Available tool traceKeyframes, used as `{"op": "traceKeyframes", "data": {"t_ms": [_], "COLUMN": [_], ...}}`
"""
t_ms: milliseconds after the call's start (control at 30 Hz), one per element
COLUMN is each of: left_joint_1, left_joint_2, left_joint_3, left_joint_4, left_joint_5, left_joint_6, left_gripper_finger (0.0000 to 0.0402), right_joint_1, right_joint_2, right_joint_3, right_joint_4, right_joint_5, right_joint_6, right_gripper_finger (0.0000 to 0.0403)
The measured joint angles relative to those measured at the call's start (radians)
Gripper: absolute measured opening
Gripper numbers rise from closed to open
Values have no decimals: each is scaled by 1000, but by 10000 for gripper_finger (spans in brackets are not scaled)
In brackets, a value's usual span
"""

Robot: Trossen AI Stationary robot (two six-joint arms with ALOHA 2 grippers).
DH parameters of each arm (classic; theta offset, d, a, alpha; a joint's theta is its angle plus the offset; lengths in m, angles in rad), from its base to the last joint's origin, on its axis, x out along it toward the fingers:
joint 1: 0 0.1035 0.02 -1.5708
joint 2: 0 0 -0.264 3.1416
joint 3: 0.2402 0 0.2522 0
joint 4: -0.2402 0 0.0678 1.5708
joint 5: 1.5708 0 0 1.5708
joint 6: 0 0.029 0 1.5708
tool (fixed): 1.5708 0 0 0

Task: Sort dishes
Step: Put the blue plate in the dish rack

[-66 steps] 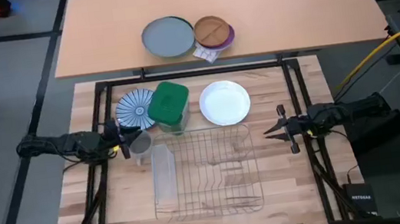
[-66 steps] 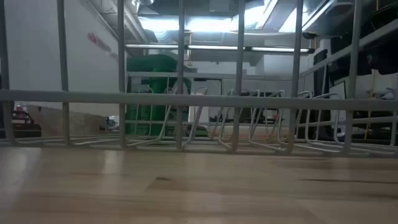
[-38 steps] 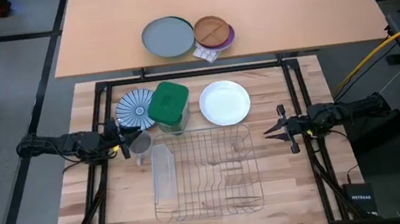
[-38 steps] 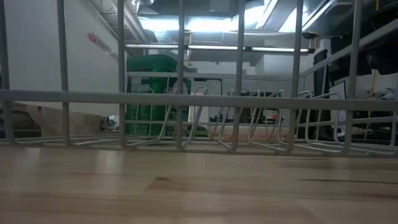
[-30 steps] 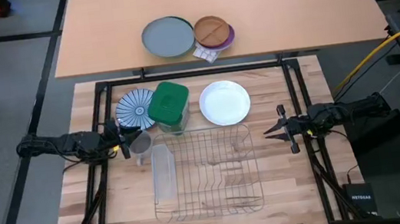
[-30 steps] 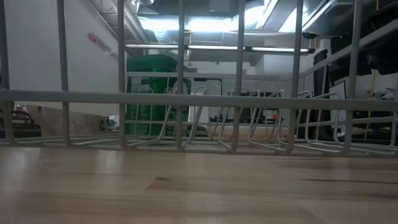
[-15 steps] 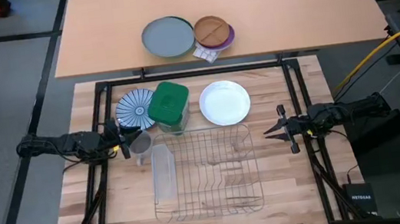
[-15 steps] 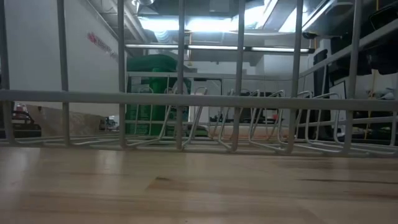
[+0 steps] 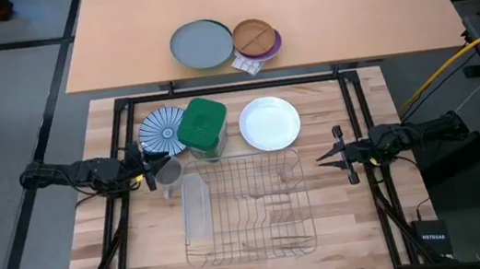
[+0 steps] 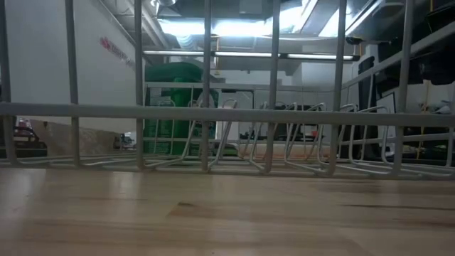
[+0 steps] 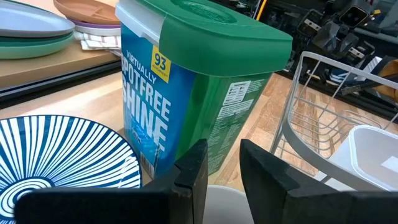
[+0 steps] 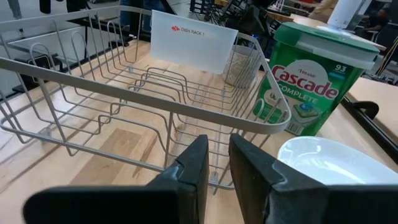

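We see the striped plate [image 9: 162,129] lying flat at the upper left of the counter [image 9: 254,244], and the white plate [image 9: 270,123] flat to the right of the green tub [image 9: 203,126]. Both are round, so no long side. The left gripper [image 9: 152,159] and right gripper [image 9: 326,157] have fingers slightly apart, holding nothing.

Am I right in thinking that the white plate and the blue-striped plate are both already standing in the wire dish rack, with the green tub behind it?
Not quite: the high view shows the dish rack holding no plates. The white plate and the blue-striped plate both lie flat on the table behind it, on either side of the green tub, which does stand behind the rack.
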Motion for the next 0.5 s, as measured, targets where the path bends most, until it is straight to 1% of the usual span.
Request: {"op": "traceKeyframes", "data": {"t_ms": [200,400,500], "left_joint_1": [0,0,5], "left_joint_2": [0,-1,1], "left_joint_3": [0,0,0], "left_joint_4": [20,90,80], "left_joint_5": [0,-1,-39], "left_joint_6": [-16,-230,-241], "left_gripper_finger": [84,84,84], "right_joint_1": [0,0,0], "right_joint_2": [0,0,0], "right_joint_3": [0,0,0], "right_joint_4": [0,1,3], "right_joint_5": [0,0,0], "right_joint_6": [0,0,1], "right_gripper_finger": [69,69,69]}}
